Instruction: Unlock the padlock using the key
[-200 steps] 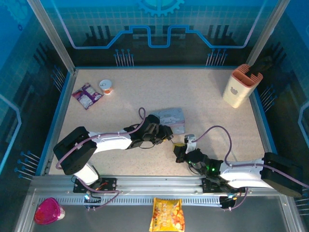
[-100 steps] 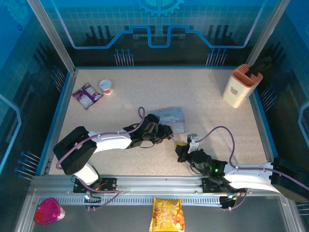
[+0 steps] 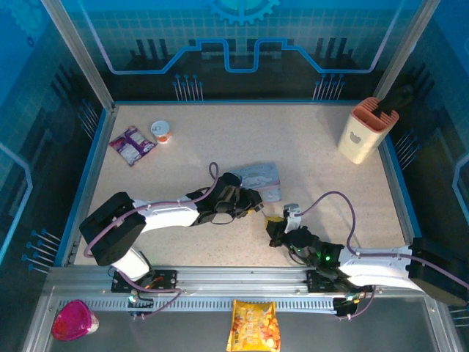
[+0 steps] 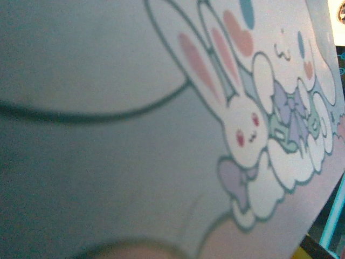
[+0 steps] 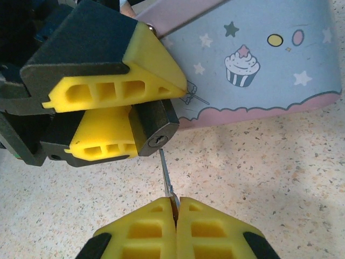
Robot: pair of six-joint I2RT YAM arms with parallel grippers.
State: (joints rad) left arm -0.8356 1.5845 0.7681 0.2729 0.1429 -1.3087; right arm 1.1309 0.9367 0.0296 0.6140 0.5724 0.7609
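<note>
step: key insertion | left jaws clamp padlock [image 5: 158, 123] against cartoon tin box [image 5: 269, 75], over desk [image 5: 280, 167] | right jaws pinched shut on key [image 5: 166, 174], tip just under keyhole | advice: line blade with slot, push straight, then twist gently

Three cameras: one stood high and far, two sat at the wrists and very near.

The top external camera looked down from above and behind the arm bases over the whole table [image 3: 315, 147]. The left wrist camera sat almost against the tin box [image 4: 161, 108], so its cartoon print was blurred. The right wrist camera faced low along the right gripper [image 5: 177, 208] and the key [image 5: 166, 172] toward the left gripper [image 5: 156, 114], the padlock [image 5: 157, 129] and the box's side. All three views shared that box.
</note>
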